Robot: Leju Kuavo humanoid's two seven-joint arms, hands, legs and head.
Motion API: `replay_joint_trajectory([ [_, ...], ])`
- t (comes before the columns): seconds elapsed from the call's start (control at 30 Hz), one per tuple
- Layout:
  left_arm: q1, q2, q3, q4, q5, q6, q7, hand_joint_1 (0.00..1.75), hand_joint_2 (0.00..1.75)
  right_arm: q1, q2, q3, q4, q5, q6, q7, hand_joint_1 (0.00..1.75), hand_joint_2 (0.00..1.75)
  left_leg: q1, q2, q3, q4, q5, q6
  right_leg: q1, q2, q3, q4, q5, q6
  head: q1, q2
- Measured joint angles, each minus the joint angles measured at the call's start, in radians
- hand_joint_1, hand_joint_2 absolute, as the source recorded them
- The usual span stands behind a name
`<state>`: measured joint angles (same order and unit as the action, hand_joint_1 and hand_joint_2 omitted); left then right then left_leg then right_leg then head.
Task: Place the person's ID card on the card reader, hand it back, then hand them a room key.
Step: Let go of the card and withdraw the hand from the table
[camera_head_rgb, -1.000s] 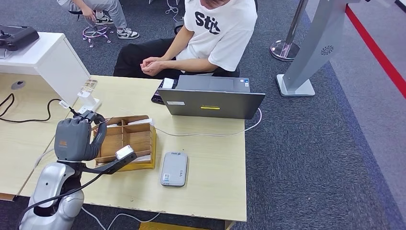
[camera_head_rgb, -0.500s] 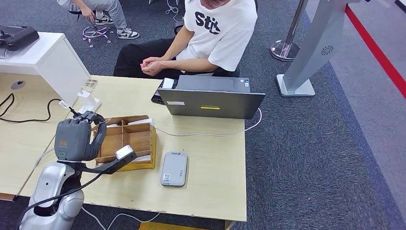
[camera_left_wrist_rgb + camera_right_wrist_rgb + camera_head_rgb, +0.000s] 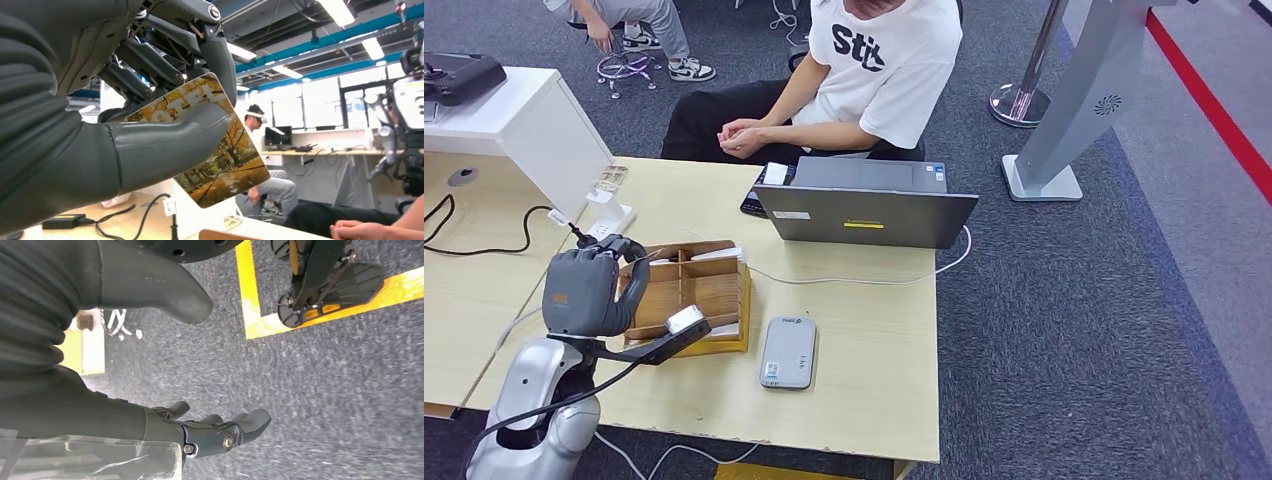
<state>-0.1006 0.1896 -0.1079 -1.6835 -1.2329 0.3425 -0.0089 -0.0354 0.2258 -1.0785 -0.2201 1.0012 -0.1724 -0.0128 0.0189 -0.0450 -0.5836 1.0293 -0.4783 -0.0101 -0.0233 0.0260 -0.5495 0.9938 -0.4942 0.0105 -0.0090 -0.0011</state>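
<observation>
Fingers [image 3: 150, 60] of left hand [image 3: 584, 290] pinching room key [image 3: 225, 160] above wooden box's [image 3: 694, 290] left edge, right hand [image 3: 150, 390] spread, holding nothing.

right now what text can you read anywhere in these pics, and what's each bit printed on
"Stit": roughly, in black letters on the person's white T-shirt, partly folded.
"OTEL": on the picture card that the left hand holds; its thumb hides the start of the word.
Yellow sticker on the laptop: too small to read.
Labels on the card reader: too small to read.
Orange mark on the back of the left hand, head view: blurred, unreadable.
</observation>
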Motion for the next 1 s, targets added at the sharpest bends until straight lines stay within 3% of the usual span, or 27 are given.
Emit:
replay_joint_trajectory([
  [0.5,-0.001,0.025,0.092,0.094,0.047,0.02,-0.024,1.75,1.75,0.001,0.0,-0.019,-0.001,0.047,-0.015,0.047,0.0,1.75,0.0,0.001,0.0,0.0,0.0,0.0,0.0,0.0,0.0,0.0,0.0,0.0,0.0,0.0],
  [0.63,0.011,0.022,0.108,0.099,0.085,0.045,-0.058,1.75,1.75,0.001,0.0,-0.019,0.0,0.056,-0.008,0.035,0.0,1.75,0.0,0.0,0.0,0.0,0.0,0.0,0.0,0.0,0.0,0.0,0.0,0.0,0.001,0.0],
  [1.0,0.006,0.02,0.121,0.117,0.076,0.046,-0.048,1.75,1.75,-0.001,0.0,-0.019,0.0,0.069,-0.006,0.014,0.0,1.75,0.0,0.0,0.0,0.0,0.0,0.0,0.0,0.0,0.0,0.0,0.0,0.0,0.001,0.0],
])
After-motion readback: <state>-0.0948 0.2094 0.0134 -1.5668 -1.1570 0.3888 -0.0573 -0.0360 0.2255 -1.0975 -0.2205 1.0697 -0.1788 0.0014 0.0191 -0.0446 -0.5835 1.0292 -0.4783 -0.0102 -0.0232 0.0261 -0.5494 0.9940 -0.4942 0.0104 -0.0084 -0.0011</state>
